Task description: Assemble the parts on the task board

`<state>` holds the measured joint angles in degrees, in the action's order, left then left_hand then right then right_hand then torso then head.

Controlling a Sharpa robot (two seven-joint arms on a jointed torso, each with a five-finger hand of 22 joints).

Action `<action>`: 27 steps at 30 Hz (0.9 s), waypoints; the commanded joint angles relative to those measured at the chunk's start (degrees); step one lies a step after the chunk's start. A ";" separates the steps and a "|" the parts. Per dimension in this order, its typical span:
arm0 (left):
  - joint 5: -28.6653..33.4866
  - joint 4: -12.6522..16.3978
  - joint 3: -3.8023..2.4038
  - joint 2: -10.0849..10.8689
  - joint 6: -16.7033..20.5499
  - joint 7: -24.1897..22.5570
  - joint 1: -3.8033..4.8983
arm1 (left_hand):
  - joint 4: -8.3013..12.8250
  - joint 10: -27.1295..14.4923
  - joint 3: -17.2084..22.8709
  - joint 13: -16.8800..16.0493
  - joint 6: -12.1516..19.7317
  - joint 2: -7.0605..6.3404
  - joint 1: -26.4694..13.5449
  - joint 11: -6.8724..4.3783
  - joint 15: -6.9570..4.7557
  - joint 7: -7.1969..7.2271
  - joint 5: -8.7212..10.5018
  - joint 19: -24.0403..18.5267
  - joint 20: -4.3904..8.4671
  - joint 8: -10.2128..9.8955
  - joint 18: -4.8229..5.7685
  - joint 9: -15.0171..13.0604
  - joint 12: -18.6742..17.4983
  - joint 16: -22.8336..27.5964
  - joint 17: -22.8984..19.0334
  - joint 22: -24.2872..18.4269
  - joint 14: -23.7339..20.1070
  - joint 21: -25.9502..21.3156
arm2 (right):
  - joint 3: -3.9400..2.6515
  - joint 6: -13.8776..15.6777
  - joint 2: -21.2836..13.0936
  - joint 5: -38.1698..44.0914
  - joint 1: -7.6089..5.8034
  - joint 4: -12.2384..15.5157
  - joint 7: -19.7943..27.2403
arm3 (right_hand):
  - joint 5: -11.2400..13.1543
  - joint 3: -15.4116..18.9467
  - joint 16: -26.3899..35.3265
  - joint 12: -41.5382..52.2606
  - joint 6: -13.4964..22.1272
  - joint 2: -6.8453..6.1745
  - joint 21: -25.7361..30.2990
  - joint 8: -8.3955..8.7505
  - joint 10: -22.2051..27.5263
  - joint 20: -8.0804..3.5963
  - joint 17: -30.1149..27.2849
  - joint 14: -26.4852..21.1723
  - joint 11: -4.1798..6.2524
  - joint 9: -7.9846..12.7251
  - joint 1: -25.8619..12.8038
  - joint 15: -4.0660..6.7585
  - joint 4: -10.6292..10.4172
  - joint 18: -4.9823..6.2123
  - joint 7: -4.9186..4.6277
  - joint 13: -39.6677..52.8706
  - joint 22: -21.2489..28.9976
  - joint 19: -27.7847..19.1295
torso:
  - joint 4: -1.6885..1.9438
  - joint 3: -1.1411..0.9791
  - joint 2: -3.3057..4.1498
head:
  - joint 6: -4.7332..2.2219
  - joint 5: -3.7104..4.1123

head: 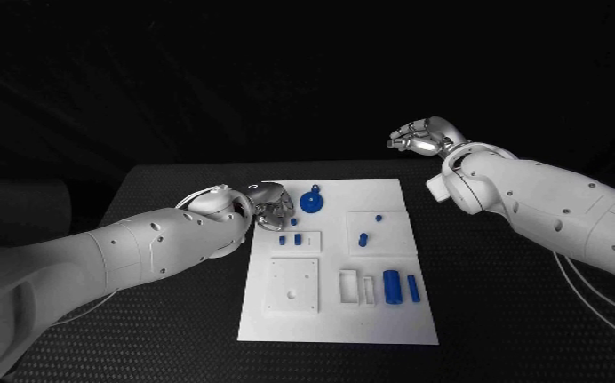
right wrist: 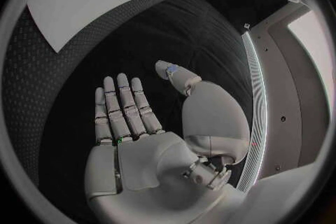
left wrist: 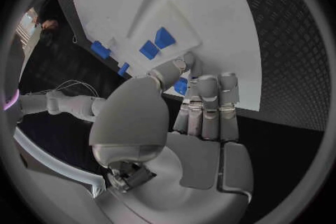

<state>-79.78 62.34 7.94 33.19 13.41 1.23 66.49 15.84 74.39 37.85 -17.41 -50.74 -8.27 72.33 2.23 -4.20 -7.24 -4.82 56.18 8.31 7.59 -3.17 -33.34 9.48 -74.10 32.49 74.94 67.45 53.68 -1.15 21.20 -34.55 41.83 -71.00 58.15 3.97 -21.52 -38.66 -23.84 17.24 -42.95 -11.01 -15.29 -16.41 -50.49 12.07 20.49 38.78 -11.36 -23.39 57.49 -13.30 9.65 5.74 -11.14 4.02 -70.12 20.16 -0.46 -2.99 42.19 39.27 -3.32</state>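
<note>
Writing is nowhere legible on the task board (head: 385,195); left robot hand (head: 267,204) unclear, right robot hand (head: 423,138) spread, holding nothing.

Black table (head: 154,196) with a fine ribbed surface. On it, in the middle, a white task board (head: 385,330) lying flat, long side running away from the robot. Thin pale cables (head: 583,290) resting near both table sides.
</note>
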 commanded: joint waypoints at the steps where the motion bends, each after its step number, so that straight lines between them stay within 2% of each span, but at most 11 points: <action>1: -0.06 -0.16 0.03 0.71 2.02 -0.47 -0.16 | -0.07 -0.10 -0.20 -0.11 0.31 -0.36 0.38 -0.09 -0.08 -0.17 0.13 -0.32 1.49 0.10 -1.97 -0.12 -0.12 -0.19 -0.05 1.05 -0.27 0.19 | -0.01 -2.16 -0.33 2.75 0.02 0.47 -0.12 | -0.39 0.03 -0.20 -0.34 0.43 0.31 0.23 -0.30 -0.23 0.09 -0.07 -0.51 -0.04 0.10 -0.09 0.02 0.09 -0.92 -1.91 -0.09 -0.06 -0.28 | -0.04 0.03 0.01 | -0.19 0.02; 4: 3.35 -0.12 -0.15 1.62 4.07 -1.68 -0.12 | -0.27 -0.13 0.12 -0.26 -1.22 -0.28 0.80 -0.05 -0.05 -0.63 0.11 -0.21 1.52 1.18 -2.03 -0.42 -0.13 -0.25 -0.10 1.03 -0.21 0.27 | -0.01 -4.98 -0.99 8.55 0.14 1.21 -0.73 | -0.07 -0.51 -0.86 -0.32 0.38 0.35 0.22 -0.47 -0.39 -0.02 -0.06 0.19 0.00 0.14 2.07 0.21 1.88 -0.69 -1.89 -0.06 -0.47 0.37 | -0.05 0.02 0.01 | -0.46 0.21; 7: 8.90 0.13 -1.06 2.68 6.21 -3.37 -0.05 | -0.72 -0.24 0.39 -0.42 -2.63 -0.54 0.65 0.06 0.07 -0.83 0.15 -0.51 1.35 2.21 -1.94 -0.72 -0.17 0.00 -0.29 0.97 -0.53 0.13 | 0.00 -8.37 -1.81 15.04 0.34 2.49 -1.58 | 2.03 -0.65 -2.62 0.40 -0.62 0.66 -0.34 -1.20 -1.92 -0.31 0.32 2.71 0.61 0.02 3.51 1.28 3.18 0.40 -1.48 0.15 -0.74 3.33 | -0.05 0.00 -0.02 | -0.72 0.78; 10: 21.01 0.36 -1.89 3.97 7.03 -5.56 0.63 | -1.75 -2.36 0.70 -0.07 -2.87 -0.99 -0.78 0.93 1.07 -1.48 0.17 -2.52 0.57 2.62 -1.44 -0.78 -1.34 2.91 -1.68 0.42 -3.39 -1.49 | 0.04 -10.89 -2.53 21.50 0.53 4.09 -2.38 | 5.37 -0.83 -5.50 1.46 -2.39 0.91 -1.26 -2.21 -4.21 -0.68 1.53 7.52 1.55 -0.30 4.21 3.57 3.85 2.29 -0.75 0.32 -0.41 8.21 | 0.01 -0.03 -0.03 | -0.98 1.64; 12: 27.31 0.53 -2.04 4.66 7.48 -7.48 1.01 | -2.57 -3.34 0.81 0.08 -2.58 -1.39 -1.97 1.52 1.59 -1.65 0.32 -4.12 -0.06 2.71 -1.15 -0.75 -1.90 5.30 -2.87 -0.18 -5.01 -3.06 | 0.05 -11.83 -3.14 25.51 0.67 5.32 -2.79 | 6.63 -0.96 -6.46 1.91 -3.22 0.99 -1.37 -2.60 -5.44 -0.66 2.06 9.42 2.03 -0.42 4.44 4.47 4.15 3.23 -0.39 0.33 0.07 10.63 | 0.01 -0.06 -0.04 | -1.10 1.82; 17: 43.97 2.21 -2.57 7.01 7.43 -11.64 2.00 | -3.53 -4.49 -0.84 0.00 -1.82 -1.42 -4.70 2.35 2.64 -2.02 0.00 -7.07 -1.20 3.22 -0.34 -0.89 -2.45 11.95 -6.13 -2.21 -7.06 -7.40 | 0.21 -13.24 -4.63 36.94 1.22 8.64 -3.67 | 11.26 -2.38 -10.11 2.28 -6.48 0.75 -2.92 -3.85 -10.01 -0.70 4.94 17.29 3.90 -0.95 5.09 8.35 4.23 6.80 1.03 0.58 1.34 19.94 | 0.04 -0.05 -0.05 | -1.42 2.67; 18: 48.00 2.70 -2.59 7.53 6.75 -13.04 2.13 | -3.69 -4.81 -1.15 0.03 -1.70 -1.43 -5.22 2.64 2.93 -2.05 0.10 -7.75 -1.48 3.31 -0.10 -0.91 -2.62 13.41 -6.78 -2.62 -7.74 -8.29 | 0.28 -13.26 -5.00 38.85 1.37 9.43 -3.81 | 11.80 -2.73 -10.47 2.07 -6.84 0.67 -3.04 -3.93 -10.91 -0.70 5.41 18.24 4.22 -1.01 5.20 8.73 4.21 7.26 1.18 0.73 1.53 21.02 | 0.00 -0.03 -0.05 | -1.41 2.68; 20: 54.19 3.72 -2.63 8.55 4.93 -15.83 2.31 | -3.68 -5.72 -1.53 0.15 -1.27 -1.31 -5.95 3.50 3.98 -2.14 0.15 -10.14 -2.52 3.58 0.68 -0.99 -3.15 18.17 -8.80 -4.06 -9.59 -11.42 | 0.58 -13.12 -5.53 43.24 1.59 10.93 -4.30 | 12.39 -3.17 -11.19 1.72 -7.64 0.56 -3.47 -4.16 -12.83 -0.68 6.39 20.18 4.85 -1.16 5.26 9.66 4.14 8.13 1.53 1.07 1.71 23.39 | 0.00 -0.03 -0.08 | -1.53 2.85; 22: 58.60 4.90 -2.66 9.36 2.44 -19.46 2.33 | -3.59 -5.92 -1.74 0.19 -1.15 -0.67 -6.36 3.75 4.73 -2.10 0.06 -11.32 -3.17 3.88 1.14 -1.09 -3.32 21.46 -10.05 -4.96 -10.56 -13.35 | 0.95 -12.96 -5.94 48.08 1.84 12.49 -5.05 | 12.78 -3.67 -11.48 1.08 -8.37 0.47 -3.66 -4.34 -14.18 -0.65 7.15 21.49 5.21 -1.28 5.43 10.29 4.19 8.77 1.92 1.26 1.86 24.99 | 0.01 -0.02 -0.09 | -1.57 3.00; 25: 59.93 7.34 -2.71 10.55 2.06 -21.52 2.33 | -2.88 -5.90 -3.01 0.98 -1.14 1.13 -7.41 3.59 5.05 -1.57 -0.59 -10.63 -3.59 4.46 1.05 -1.22 -3.93 25.41 -11.06 -5.84 -8.99 -15.00 | 1.84 -13.20 -6.33 53.87 2.02 14.55 -6.56 | 14.34 -4.86 -11.49 0.01 -9.35 -0.38 -3.77 -4.50 -15.62 -0.66 7.98 22.81 5.53 -1.34 5.87 10.90 3.91 9.26 2.33 1.42 1.94 26.50 | 0.03 0.08 -0.11 | -1.69 3.12; 27: 60.92 8.45 -2.74 10.95 1.38 -22.07 2.33 | -2.00 -5.74 -3.96 1.37 -1.01 1.50 -7.85 3.58 5.32 -1.52 -1.24 -10.62 -3.77 4.65 1.05 -1.20 -4.20 27.40 -11.35 -6.09 -8.63 -15.81 | 2.27 -13.27 -6.41 56.31 2.09 15.47 -7.55 | 15.32 -5.63 -11.41 -0.62 -9.77 -1.00 -3.87 -4.51 -16.26 -0.85 8.37 23.43 5.63 -1.32 6.04 11.14 3.43 9.26 2.46 1.48 1.91 27.21 | 0.04 0.14 -0.10 | -1.74 3.17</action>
<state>-27.31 70.09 5.27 44.10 17.56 -15.13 68.75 13.80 68.73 34.18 -16.10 -51.87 -7.20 64.33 6.03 1.11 -8.98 -5.94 45.29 4.63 12.10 -3.08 -34.52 5.53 -47.00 21.20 68.90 58.50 37.98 1.11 9.53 -40.86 87.30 -68.91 73.12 -0.84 -6.41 -43.99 -35.16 16.74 -52.38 -11.65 -18.98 -20.59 -66.57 11.14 28.78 62.04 -5.73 -24.69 63.56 -2.16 13.03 14.66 -8.70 5.41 -68.22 47.11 -0.43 -2.95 42.08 37.62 -0.23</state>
